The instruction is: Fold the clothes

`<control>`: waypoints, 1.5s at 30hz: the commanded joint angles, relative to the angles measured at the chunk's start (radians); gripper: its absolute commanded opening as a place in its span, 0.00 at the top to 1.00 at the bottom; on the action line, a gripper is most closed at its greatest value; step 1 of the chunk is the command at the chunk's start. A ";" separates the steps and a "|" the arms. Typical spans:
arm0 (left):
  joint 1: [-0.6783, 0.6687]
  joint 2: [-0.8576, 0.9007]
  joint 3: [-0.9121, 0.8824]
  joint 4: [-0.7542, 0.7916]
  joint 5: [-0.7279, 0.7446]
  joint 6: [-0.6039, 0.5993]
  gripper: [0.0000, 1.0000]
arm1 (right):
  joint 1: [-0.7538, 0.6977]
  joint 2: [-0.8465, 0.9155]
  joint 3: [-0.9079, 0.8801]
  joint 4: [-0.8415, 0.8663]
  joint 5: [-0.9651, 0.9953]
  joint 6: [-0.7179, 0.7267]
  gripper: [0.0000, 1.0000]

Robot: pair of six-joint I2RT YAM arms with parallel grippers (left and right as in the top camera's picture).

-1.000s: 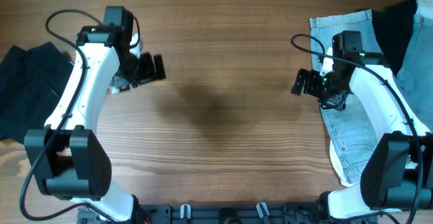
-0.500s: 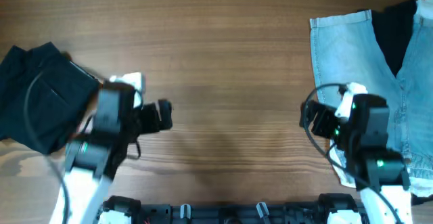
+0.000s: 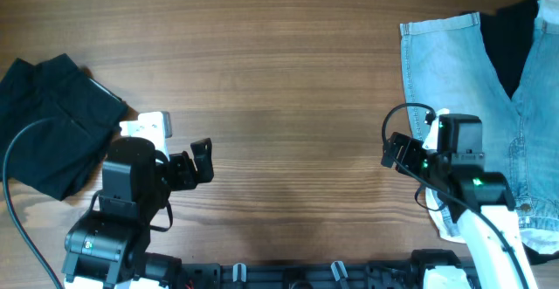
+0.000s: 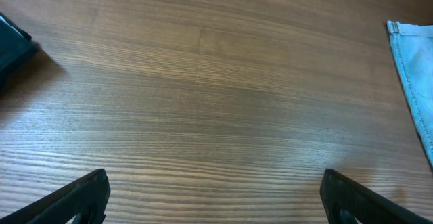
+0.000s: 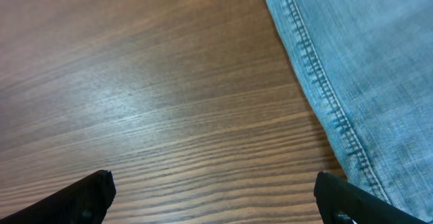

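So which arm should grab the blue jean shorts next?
Probably right: the right gripper, open, sits beside the light-blue denim shorts; the left gripper is far off, by the black folded garment.

The surface (image 3: 288,79) is brown wood, its grain running left to right. A paler wood patch (image 3: 24,212) shows at its near left corner. A black rail (image 3: 288,277) lines the near edge.

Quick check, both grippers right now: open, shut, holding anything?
Left gripper: open, holding nothing.
Right gripper: open, holding nothing.
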 commanded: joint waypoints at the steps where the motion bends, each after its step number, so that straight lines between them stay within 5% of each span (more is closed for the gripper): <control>1: -0.003 -0.001 -0.010 0.000 -0.017 -0.006 0.00 | 0.006 -0.119 -0.006 -0.005 0.018 0.004 0.00; 5: -0.003 -0.001 -0.010 0.000 -0.017 -0.006 0.00 | 0.006 -0.456 -0.045 0.038 0.012 -0.092 0.00; 10: -0.003 -0.001 -0.010 0.000 -0.017 -0.006 0.00 | 0.007 -0.935 -0.388 0.383 -0.084 -0.204 0.00; 15: -0.003 -0.001 -0.010 0.000 -0.017 -0.006 0.00 | 0.008 -0.954 -0.647 0.837 -0.088 -0.211 0.00; 20: -0.003 -0.001 -0.010 0.000 -0.017 -0.006 0.00 | 0.066 -0.953 -0.643 0.742 -0.107 -0.386 0.00; 45: 0.050 -0.098 -0.039 -0.045 -0.030 -0.006 0.00 | 0.070 -0.953 -0.643 0.745 -0.119 -0.387 0.00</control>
